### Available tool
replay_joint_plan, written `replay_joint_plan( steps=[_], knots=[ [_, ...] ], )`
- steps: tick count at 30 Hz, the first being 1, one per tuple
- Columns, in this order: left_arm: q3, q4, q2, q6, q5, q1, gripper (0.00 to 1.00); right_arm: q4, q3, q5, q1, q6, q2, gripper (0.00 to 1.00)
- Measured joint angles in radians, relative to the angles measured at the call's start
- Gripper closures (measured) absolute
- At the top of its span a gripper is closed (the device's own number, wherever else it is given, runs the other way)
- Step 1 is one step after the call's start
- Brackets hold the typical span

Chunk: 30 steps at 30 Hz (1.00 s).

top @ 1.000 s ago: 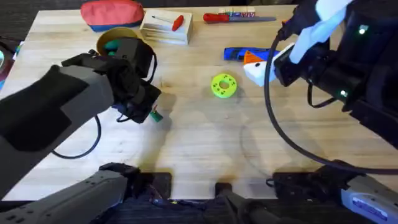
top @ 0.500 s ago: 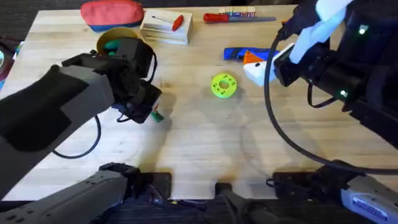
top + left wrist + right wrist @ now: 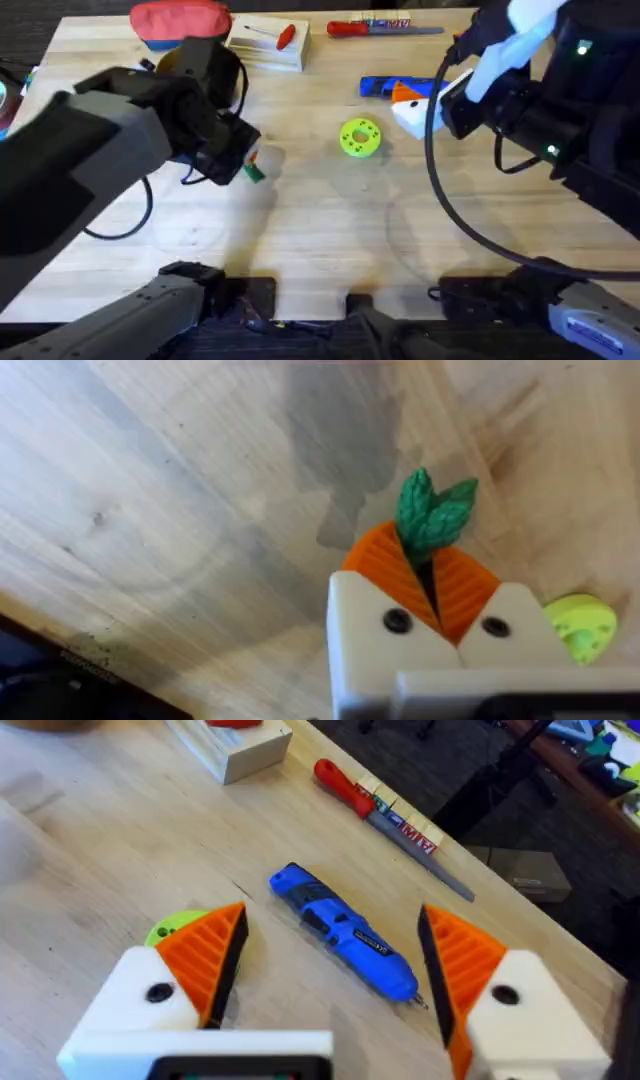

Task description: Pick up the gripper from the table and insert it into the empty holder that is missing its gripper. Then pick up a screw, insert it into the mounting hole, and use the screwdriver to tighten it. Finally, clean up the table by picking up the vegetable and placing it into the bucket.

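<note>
**Vegetable pinched, bucket close by**

The left gripper (image 3: 437, 592) is clenched on the vegetable (image 3: 432, 512), its leafy end poking past the orange pads so it can be carried clear of the table (image 3: 320, 250). The bucket (image 3: 170, 62) sits just behind the arm, mostly hidden; its contents can't be made out. The right gripper (image 3: 335, 960) hangs released above the screwdriver (image 3: 345, 932).

Large light wooden butcher-block table (image 3: 330, 215). Lying on it: red zip pouch (image 3: 180, 22) at far left edge; pale wooden block (image 3: 266, 45) beside it, with small red-handled tool on top; red-handled file along far edge; bright blue plastic powered screwdriver (image 3: 383, 87) right of centre; green ring disc (image 3: 360, 137) near centre.
</note>
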Motion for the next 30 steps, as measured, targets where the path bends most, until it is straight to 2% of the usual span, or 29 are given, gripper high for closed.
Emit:
replay_joint_plan(
  steps=[7,11,15,17,22,23,24,27,30],
  knots=[
    [0.133,0.022,-0.041,0.093,-0.019,0.0,0.991,0.0,0.0,0.0,0.0,0.0,0.0,0.011],
    [0.198,0.107,-0.042,0.157,-0.085,0.0,0.991,0.0,0.0,0.0,0.0,0.0,0.0,0.01],
    [0.214,0.225,-0.042,0.216,-0.156,0.013,0.991,0.0,0.0,0.0,0.0,0.0,0.0,0.01],
    [0.214,0.262,-0.04,0.233,-0.168,0.043,0.991,0.0,0.0,0.0,0.0,0.0,0.0,0.01],
    [0.215,0.362,0.015,0.254,-0.16,0.174,0.991,0.0,0.0,0.0,0.0,0.0,0.0,0.01],
    [0.215,0.418,0.062,0.259,-0.142,0.244,0.991,0.0,0.0,0.0,0.0,0.0,0.0,0.01],
    [0.215,0.443,0.078,0.26,-0.133,0.267,0.991,0.0,0.0,0.0,0.0,0.0,0.0,0.01],
    [0.215,0.507,0.123,0.261,-0.105,0.32,0.991,0.0,0.0,0.0,0.0,0.0,0.0,0.01],
    [0.215,0.555,0.169,0.261,-0.088,0.349,0.991,0.0,0.0,0.0,0.0,0.0,0.0,0.01]
  ],
)
